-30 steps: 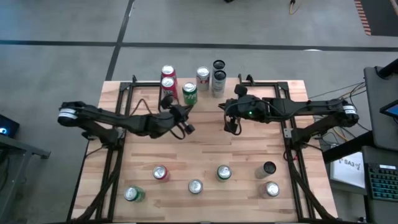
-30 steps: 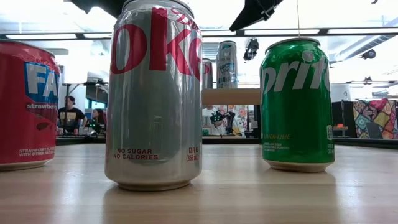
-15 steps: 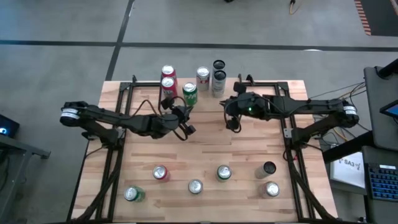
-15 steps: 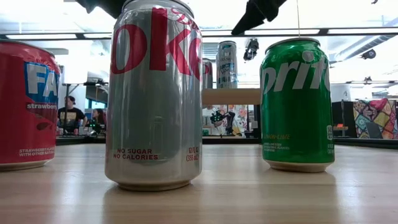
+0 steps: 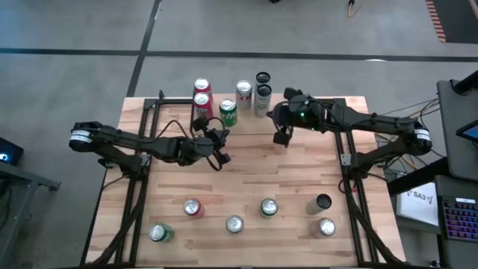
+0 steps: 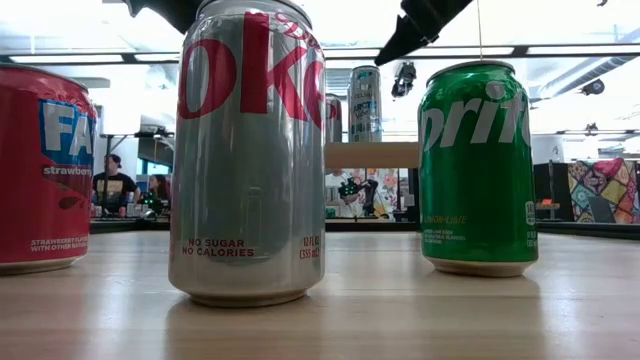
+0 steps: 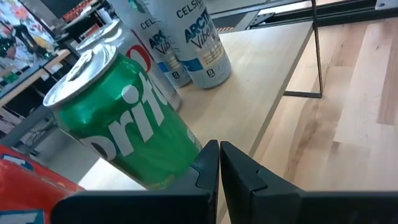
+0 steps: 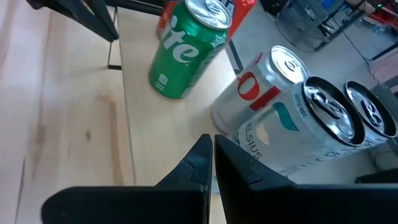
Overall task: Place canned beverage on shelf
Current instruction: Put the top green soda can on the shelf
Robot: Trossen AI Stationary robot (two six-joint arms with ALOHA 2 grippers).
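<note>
The shelf [image 5: 178,110] stands at the table's far edge and carries several upright cans: two red ones [image 5: 202,93], a green Sprite can [image 5: 228,112], a Diet Coke [image 5: 243,91] and two Celsius cans [image 5: 263,88]. My left gripper [image 5: 219,154] hangs shut just near of the shelf, pointing at the Sprite can [image 7: 124,124], with nothing between its fingers. My right gripper [image 5: 281,137] is shut and empty by the shelf's right end, looking over the cans [image 8: 261,93]. Several more cans stand on the near tabletop, among them a Diet Coke [image 6: 250,150] and a Sprite [image 6: 478,165].
Near the front edge stand a strawberry Fanta can [image 5: 192,208], a green can [image 5: 159,233], a silver can [image 5: 234,223], a green can [image 5: 269,207], a dark can [image 5: 323,202] and a silver can [image 5: 326,226]. Bare wood [image 5: 254,175] lies between them and the shelf. People sit in the room behind.
My right gripper has swung toward the table's far edge, closer to the shelf's right end, staying shut. The cans have kept their places.
</note>
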